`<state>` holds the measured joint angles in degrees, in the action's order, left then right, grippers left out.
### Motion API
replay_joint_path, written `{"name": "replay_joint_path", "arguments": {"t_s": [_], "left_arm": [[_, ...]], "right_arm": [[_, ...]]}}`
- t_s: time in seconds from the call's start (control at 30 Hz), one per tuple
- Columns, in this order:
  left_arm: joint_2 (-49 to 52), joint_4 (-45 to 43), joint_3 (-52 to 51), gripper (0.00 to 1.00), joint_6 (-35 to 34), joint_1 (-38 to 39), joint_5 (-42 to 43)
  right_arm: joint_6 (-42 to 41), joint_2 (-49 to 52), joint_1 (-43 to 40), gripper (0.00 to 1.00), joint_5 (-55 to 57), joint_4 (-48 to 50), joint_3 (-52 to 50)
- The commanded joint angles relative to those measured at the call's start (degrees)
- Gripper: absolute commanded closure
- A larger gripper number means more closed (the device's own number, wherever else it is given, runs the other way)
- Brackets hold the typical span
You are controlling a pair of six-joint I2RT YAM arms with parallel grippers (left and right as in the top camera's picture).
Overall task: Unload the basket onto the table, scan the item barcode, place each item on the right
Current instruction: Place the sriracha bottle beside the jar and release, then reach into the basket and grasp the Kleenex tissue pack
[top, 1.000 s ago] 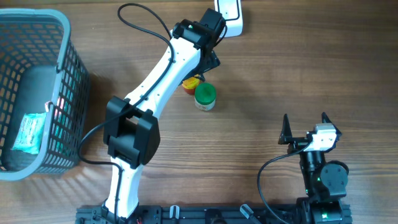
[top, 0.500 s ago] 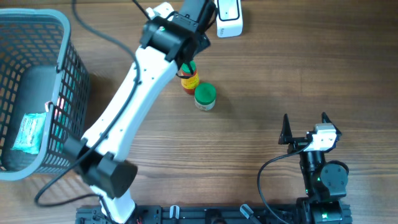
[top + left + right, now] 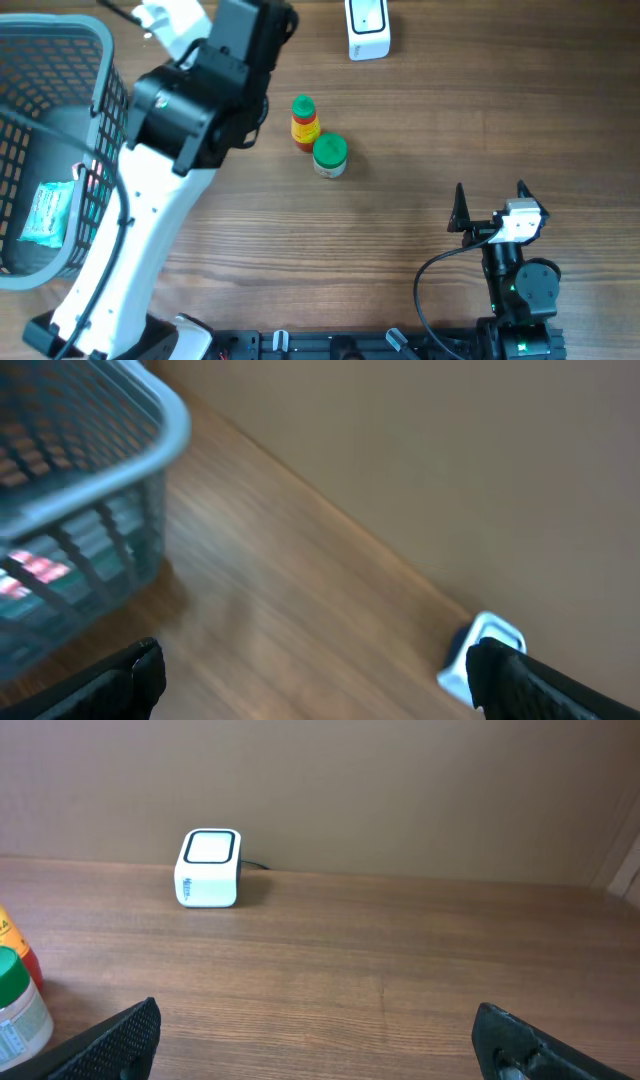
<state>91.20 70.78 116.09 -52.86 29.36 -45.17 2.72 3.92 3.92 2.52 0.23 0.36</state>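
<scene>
At eleven o'clock, between basket [image 3: 50, 275] and scanner [image 3: 367, 30], the left tool [image 3: 315, 670] is held wide open, empty; the packet [image 3: 45, 212] should be gripped by an edge, barcode left uncovered.

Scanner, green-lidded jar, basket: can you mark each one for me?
scanner [image 3: 209, 850]: right wrist view, on its white top panel.
green-lidded jar [image 3: 330, 150]: overhead view, on the middle of its green lid.
basket [image 3: 50, 22]: overhead view, on its far rim.
</scene>
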Motion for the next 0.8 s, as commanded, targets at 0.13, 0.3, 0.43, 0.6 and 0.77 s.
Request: {"name": "replay_joint_path", "arguments": {"t_s": [0.13, 0.3, 0.43, 0.6, 0.77], "left_arm": [[-4.3, 1.0, 0.4, 0.0, 0.1, -8.7, -5.2], [-6.5, 1.1, 0.4, 0.0, 0.0, -15.7, -4.6], [-7.6, 2.4, 0.4, 0.0, -0.5, -21.8, -1.0], [-7.8, 6.8, 0.4, 0.0, -3.8, -32.3, 4.5], [-7.8, 8.6, 0.4, 0.0, -6.1, -40.2, 10.4]], "right_arm": [[0.3, 0.1, -0.2, 0.0, -0.9, 0.2, 0.0], [0.3, 0.1, -0.2, 0.0, -0.9, 0.2, 0.0], [0.3, 0.1, -0.2, 0.0, -0.9, 0.2, 0.0], [0.3, 0.1, -0.2, 0.0, -0.9, 0.2, 0.0], [0.3, 0.1, -0.2, 0.0, -0.9, 0.2, 0.0]]}}
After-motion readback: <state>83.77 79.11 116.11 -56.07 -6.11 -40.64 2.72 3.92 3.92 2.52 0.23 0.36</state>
